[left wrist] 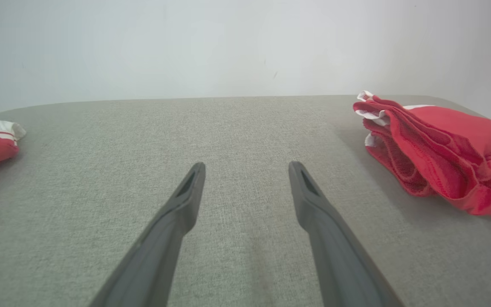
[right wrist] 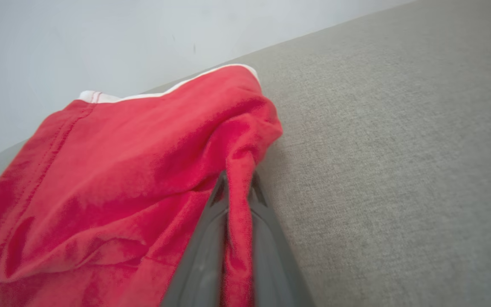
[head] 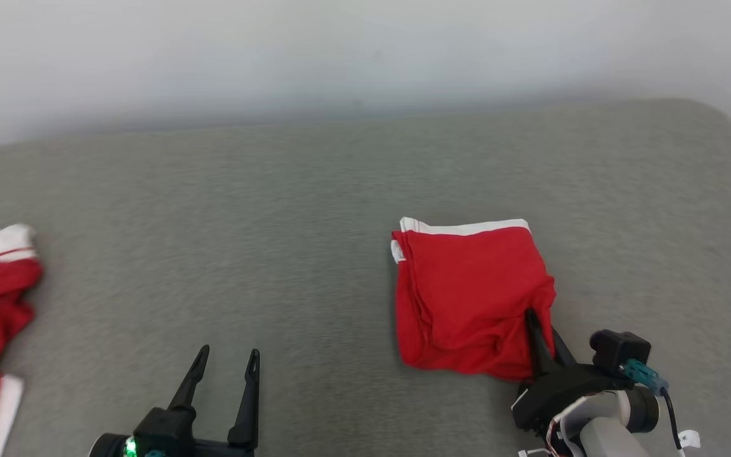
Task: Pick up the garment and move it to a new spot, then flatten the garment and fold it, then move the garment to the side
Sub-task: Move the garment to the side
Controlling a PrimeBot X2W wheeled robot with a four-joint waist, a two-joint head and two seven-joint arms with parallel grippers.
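Near left, the left gripper point(head: 229, 350) hovers wide and empty over the grey pad point(head: 315, 209). Near right, the right gripper point(head: 533, 317) pinches the near right corner of the garment point(head: 467, 279), which lies right of centre. It looks already folded, so probably only the move aside is left. Its long axis runs near to far, white band farthest.
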